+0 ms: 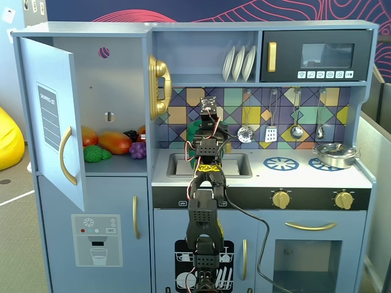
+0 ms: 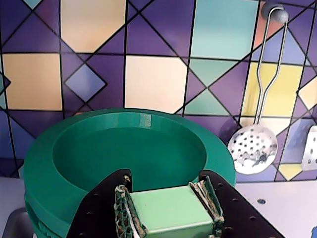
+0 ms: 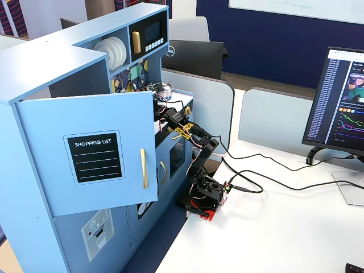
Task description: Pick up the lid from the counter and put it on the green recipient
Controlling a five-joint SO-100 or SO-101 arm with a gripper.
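Observation:
In the wrist view my gripper (image 2: 165, 176) is shut on the light green blocky knob (image 2: 171, 214) of the lid (image 2: 99, 148), a dark green disc with a raised rim. The lid lies level over the green recipient, whose rim and wall show just beneath it at lower left (image 2: 42, 220). I cannot tell whether lid and rim touch. In a fixed view the arm reaches over the counter, and the gripper (image 1: 208, 125) hides most of the green recipient (image 1: 193, 131) in front of the tiled backsplash.
A slotted spoon (image 2: 252, 148) and a spatula (image 2: 311, 148) hang on the backsplash to the right. The sink (image 1: 235, 165) lies below the arm. Blue burner rings (image 1: 281, 163) and a silver pot (image 1: 335, 154) are on the right. The cupboard door (image 1: 55, 122) stands open.

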